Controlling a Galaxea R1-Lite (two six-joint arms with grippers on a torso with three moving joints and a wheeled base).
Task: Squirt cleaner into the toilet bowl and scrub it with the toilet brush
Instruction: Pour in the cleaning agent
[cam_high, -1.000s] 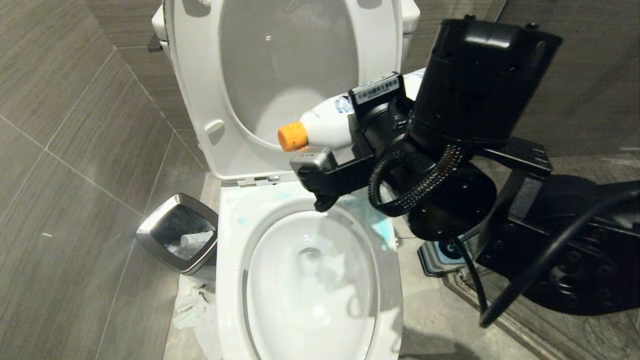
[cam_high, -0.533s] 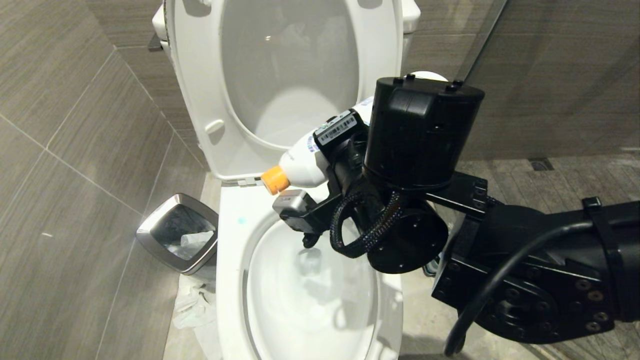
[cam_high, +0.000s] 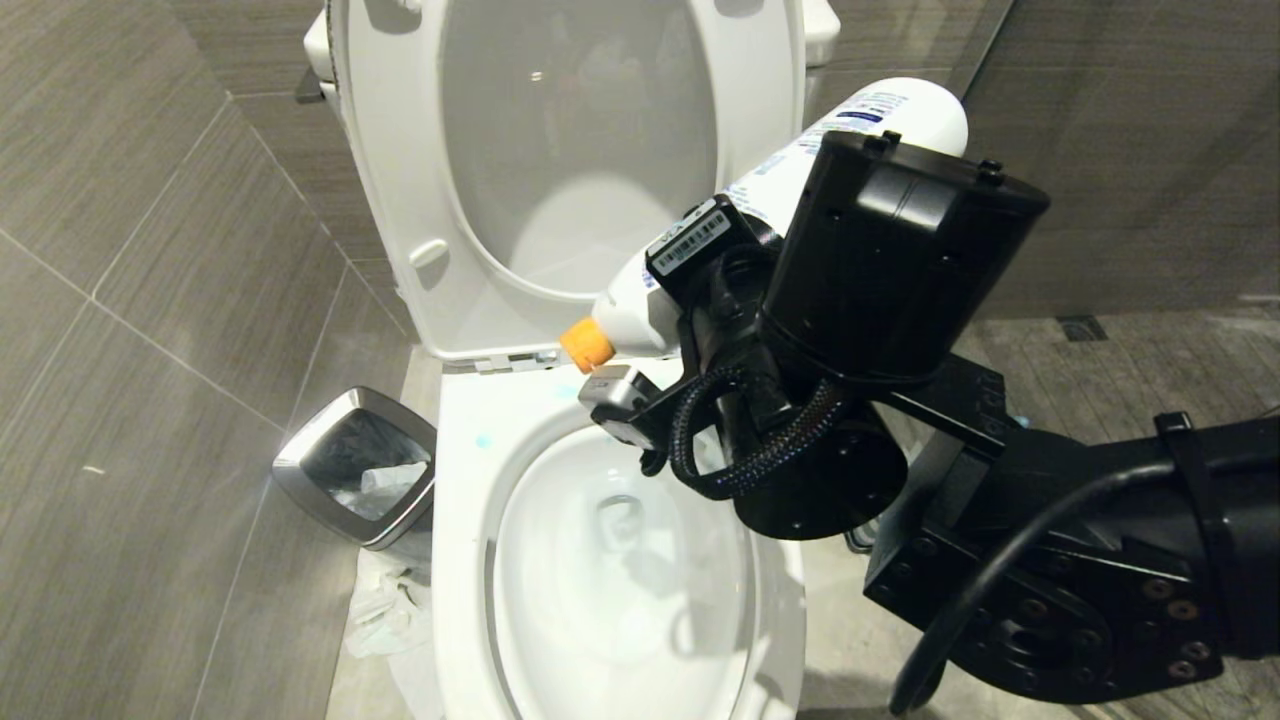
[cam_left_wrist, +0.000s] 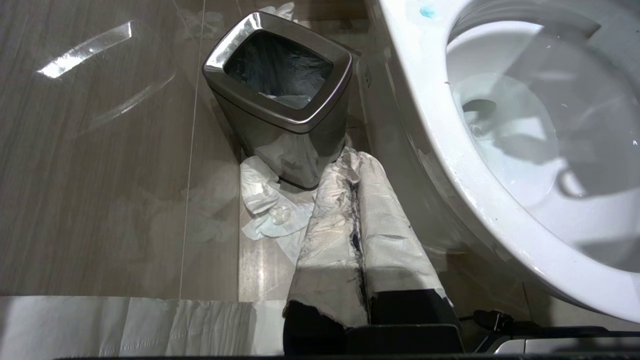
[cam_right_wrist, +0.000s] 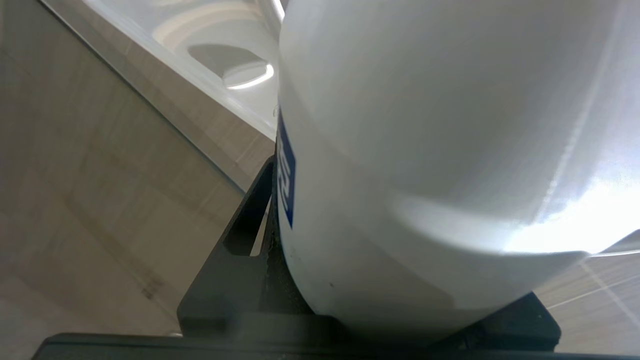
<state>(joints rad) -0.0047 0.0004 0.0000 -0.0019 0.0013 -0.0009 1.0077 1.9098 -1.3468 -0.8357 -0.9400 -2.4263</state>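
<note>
Tipping the cleaner bottle (cam_high: 690, 275) nose-down over the toilet bowl (cam_high: 620, 590), the right gripper (cam_high: 700, 300) has its fingers clamped across the bottle's white body, orange cap (cam_high: 587, 345) pointing down at the back rim. To do this well, I'd say the cap wants to sit clearly inside the rim line before any squeeze, because right now it hangs about over the back ledge, near the seat hinge, and a squirt could land on the porcelain top instead of the basin. Angle steeper, aim under the rim, squeeze gently.

The head view gives the whole tilt and the raised seat (cam_high: 560, 170). The right wrist view shows the bottle's flank filling most of the frame, pressed against a dark finger (cam_right_wrist: 235, 260), confirming contact. The left wrist view offers what neither does: the left gripper (cam_left_wrist: 357, 260), paper-wrapped fingers pressed together, parked low beside the bowl, the silver-rimmed waste bin (cam_left_wrist: 280, 105) and crumpled paper (cam_left_wrist: 265, 210) beyond. Toilet brush mostly hidden behind the right arm.
</note>
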